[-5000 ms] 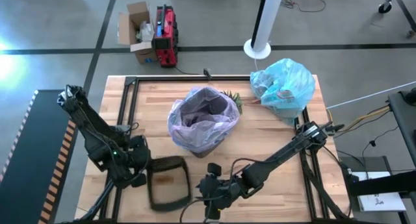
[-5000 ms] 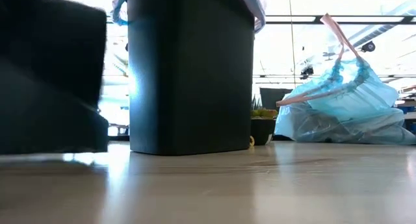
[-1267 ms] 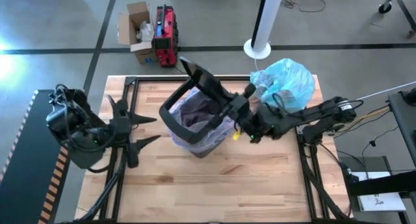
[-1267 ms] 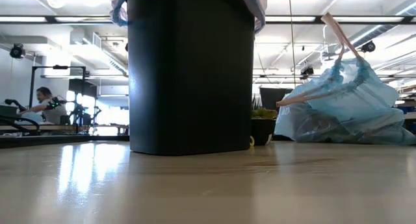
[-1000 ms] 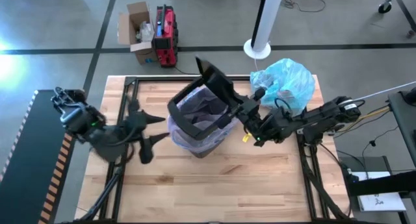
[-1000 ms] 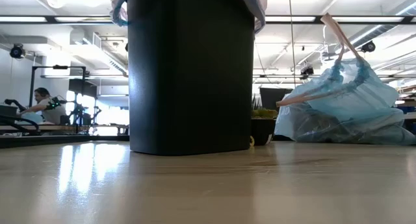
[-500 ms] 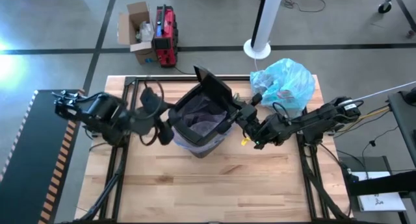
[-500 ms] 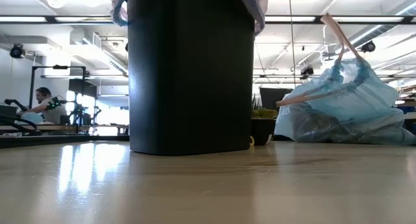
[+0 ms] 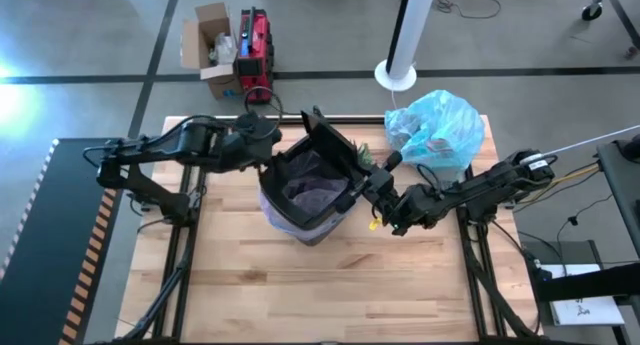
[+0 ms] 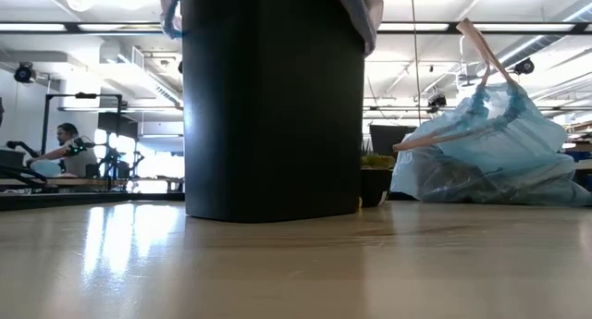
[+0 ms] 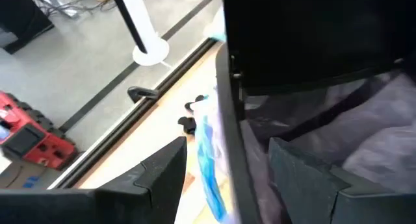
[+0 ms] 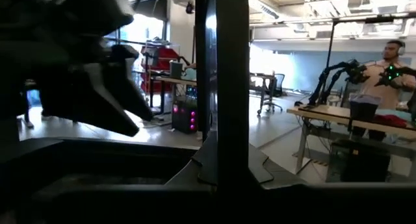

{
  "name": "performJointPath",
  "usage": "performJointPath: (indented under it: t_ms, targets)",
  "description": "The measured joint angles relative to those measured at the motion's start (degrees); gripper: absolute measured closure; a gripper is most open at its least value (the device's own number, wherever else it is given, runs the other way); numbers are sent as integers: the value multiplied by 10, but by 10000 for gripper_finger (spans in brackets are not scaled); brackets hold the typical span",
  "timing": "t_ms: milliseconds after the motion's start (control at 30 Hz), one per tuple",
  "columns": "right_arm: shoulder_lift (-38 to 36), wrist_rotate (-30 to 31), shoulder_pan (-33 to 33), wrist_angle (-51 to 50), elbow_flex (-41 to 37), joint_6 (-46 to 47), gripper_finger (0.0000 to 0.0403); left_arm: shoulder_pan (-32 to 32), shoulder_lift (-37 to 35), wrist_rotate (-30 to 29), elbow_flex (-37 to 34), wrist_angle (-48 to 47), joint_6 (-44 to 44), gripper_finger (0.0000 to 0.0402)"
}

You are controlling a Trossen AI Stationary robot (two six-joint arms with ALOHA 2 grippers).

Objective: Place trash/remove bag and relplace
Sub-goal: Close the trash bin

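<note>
A black bin [image 9: 305, 210] lined with a pinkish-lilac bag [image 9: 305, 185] stands mid-table. A black lid frame [image 9: 325, 145] lies tilted over its mouth, far end raised. My right gripper [image 9: 370, 193], at the bin's right, is shut on the frame. My left gripper [image 9: 262, 145] is at the bin's far left rim; in the left wrist view its open fingers [image 11: 166, 175] stand on either side of the frame's bar [image 11: 227, 113]. The blue bag [image 9: 438, 130], closed with a pink drawstring, rests on the table at the far right. Loose trash is not in view. My right gripper holds the lid frame by its right edge [image 9: 352, 183], coming level from the table's right side. The frame's bar [image 12: 224, 87] rises straight ahead of the fingers; the contact itself is hidden in dark. My left gripper's fingers straddle the frame's left bar; I cannot tell whether they touch it.
A small green plant [image 10: 375, 176] stands behind the bin, between it and the blue bag [image 10: 490, 143]. Bare wood [image 9: 320, 285] spreads over the table's near half. A white pole base [image 9: 396, 75] and a red toolbox [image 9: 255, 50] stand on the floor beyond the far edge.
My left gripper has swung from the table's left side toward the far edge and rightward, up to the bin's far left rim, and has opened. My right gripper has risen, and the lid frame has come up from the table over the bin's mouth.
</note>
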Motion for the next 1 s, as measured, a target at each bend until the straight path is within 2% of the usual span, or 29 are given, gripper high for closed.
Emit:
performJointPath:
  t_ms: [100,267,433,567,733,900,1000]
  targets:
    - [0,-1,3,-14,0,-3,403,11,13,16,0,-2,17,201]
    - [-2,-1,5,-75,1,57,403,11,31,33,-4,-10,25,207]
    - [-13,-2,15,-120,0,92,391,11,30,47,-45,-14,9,210]
    - [-46,-13,22,-227,8,133,355,12,19,50,-77,-6,-13,206]
    - [-91,-64,22,-413,40,260,297,12,15,53,-89,11,-15,200]
    - [-100,-97,22,-495,64,294,243,11,16,57,-93,21,-6,205]
    - [-86,-102,19,-515,54,354,218,11,16,55,-105,25,-1,210]
